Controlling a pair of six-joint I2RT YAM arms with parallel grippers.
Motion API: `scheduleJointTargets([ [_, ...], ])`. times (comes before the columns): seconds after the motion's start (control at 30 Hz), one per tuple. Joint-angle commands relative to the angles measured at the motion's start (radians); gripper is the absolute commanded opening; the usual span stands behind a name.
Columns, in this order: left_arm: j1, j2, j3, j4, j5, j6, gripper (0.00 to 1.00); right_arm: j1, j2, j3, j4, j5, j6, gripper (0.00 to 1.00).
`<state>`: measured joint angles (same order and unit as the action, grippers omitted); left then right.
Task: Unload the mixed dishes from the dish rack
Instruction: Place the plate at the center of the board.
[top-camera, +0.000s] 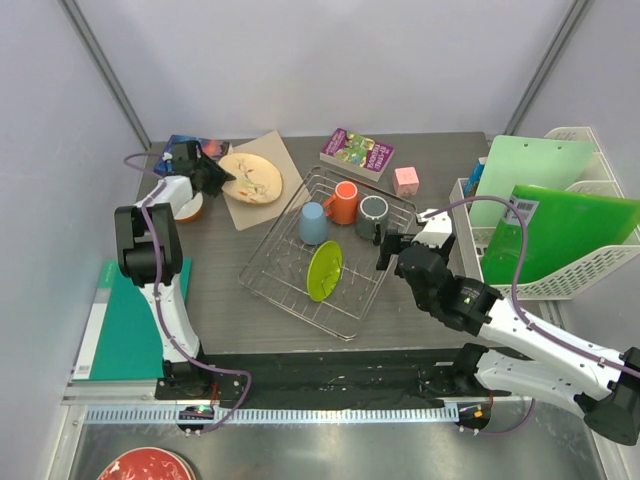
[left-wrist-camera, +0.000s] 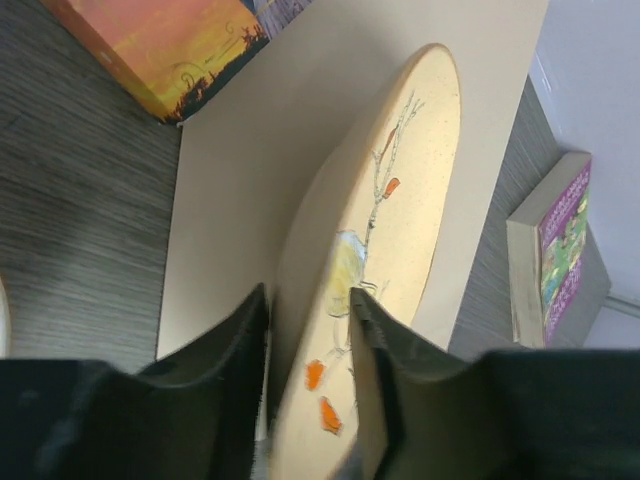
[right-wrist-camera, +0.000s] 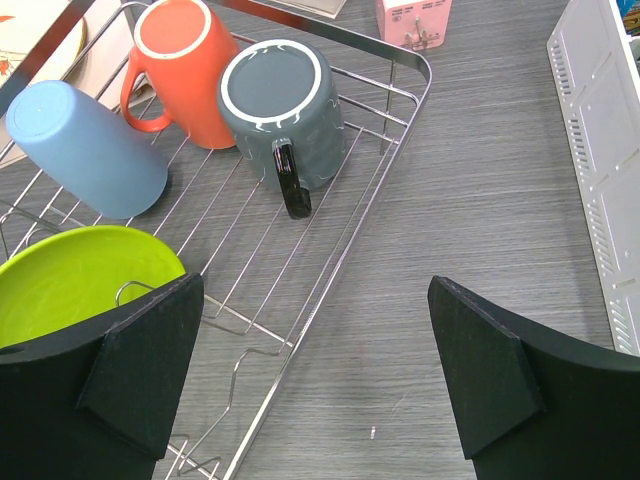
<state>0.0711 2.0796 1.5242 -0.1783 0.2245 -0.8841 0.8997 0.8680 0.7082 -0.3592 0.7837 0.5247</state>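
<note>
Progress judged at about a third: two of six pieces out, four to go. Out of the dish rack (top-camera: 283, 272) and down at the far-left corner of the table (top-camera: 445, 155): beige plate (top-camera: 252, 178), lying on a tan paper mat (top-camera: 262, 212), and small orange bowl (top-camera: 188, 208), just beside the mat's near-left edge.

Left gripper (left-wrist-camera: 310, 300) set astride the beige plate's rim, one finger on each side. Impossible to tell from the wrist view whether clamped on it or slack, so treat the plate as possibly not yet let go.

Inside the rack: light blue mug (right-wrist-camera: 85, 150), orange mug (right-wrist-camera: 185, 70) and dark grey mug (right-wrist-camera: 285, 105) upended, all three close together at the far end. Lime green plate (right-wrist-camera: 80, 280) standing on edge among the prongs, nearer the arms.

Right gripper (right-wrist-camera: 315, 290) spread wide and empty, hovering over the rack's right-hand rim, near the dark grey mug, touching nothing. Likely next in line: that grey mug, handle turned toward the gripper. Nothing tipped out or fallen anywhere in view.
</note>
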Motion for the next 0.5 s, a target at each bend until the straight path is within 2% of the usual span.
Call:
scheduleJointTargets([
  [0.0,-0.011,-0.044,0.054,0.017,0.029,0.013,0.44,-0.004,-0.018,0.005,0.04,0.022,-0.006,0.99],
  [0.17,-0.022,-0.056,0.08,-0.047,0.02,0.045,0.59,-0.005,-0.017,0.007,0.039,0.019,0.001,0.99],
  [0.3,-0.027,-0.075,0.112,-0.119,-0.02,0.053,0.66,-0.007,-0.024,0.004,0.04,0.015,0.003,0.99],
  [0.37,-0.028,-0.076,0.158,-0.196,-0.045,0.057,0.72,-0.007,-0.029,0.001,0.04,0.014,0.003,0.98],
  [0.47,-0.042,-0.07,0.226,-0.315,-0.102,0.088,0.74,-0.005,-0.034,-0.003,0.039,0.017,0.006,0.99],
])
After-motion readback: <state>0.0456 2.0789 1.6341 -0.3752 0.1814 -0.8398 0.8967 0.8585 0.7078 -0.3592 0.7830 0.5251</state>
